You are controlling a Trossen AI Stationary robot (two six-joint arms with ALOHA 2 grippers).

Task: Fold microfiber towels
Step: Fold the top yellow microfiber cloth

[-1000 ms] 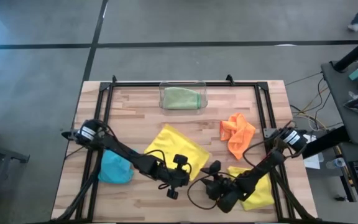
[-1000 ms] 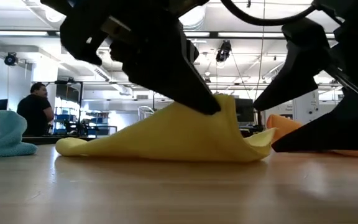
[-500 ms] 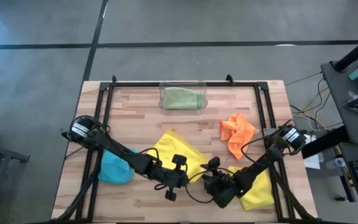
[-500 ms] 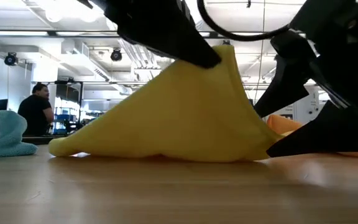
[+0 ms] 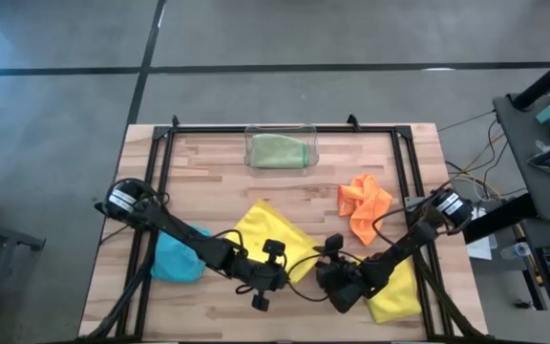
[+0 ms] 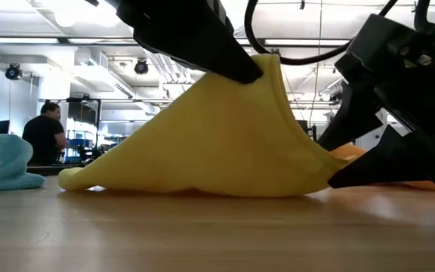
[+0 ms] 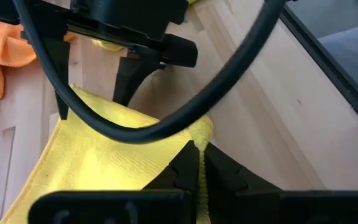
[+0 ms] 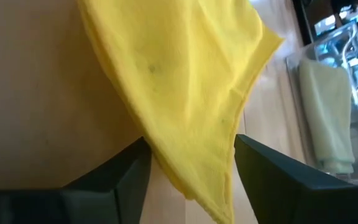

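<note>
Wooden table (image 5: 208, 172) in a workshop, left gripper (image 5: 287, 274) pinching the yellow microfiber towel (image 5: 261, 229) by a corner, lifting it into a peak in the low view, right gripper (image 5: 325, 277) straddling its other corner with fingers apart, clear plastic bin (image 5: 281, 148) holding the pale green towel (image 5: 279, 151) in the high view.

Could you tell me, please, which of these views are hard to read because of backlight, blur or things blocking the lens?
Low view: bright ceiling lights behind turn both arms into black silhouettes over the lifted yellow towel. Left wrist view: a dark cable crosses close to the lens and hides much. Right wrist view: the clear bin is soft and glary. High view: evenly lit, sharp.
</note>
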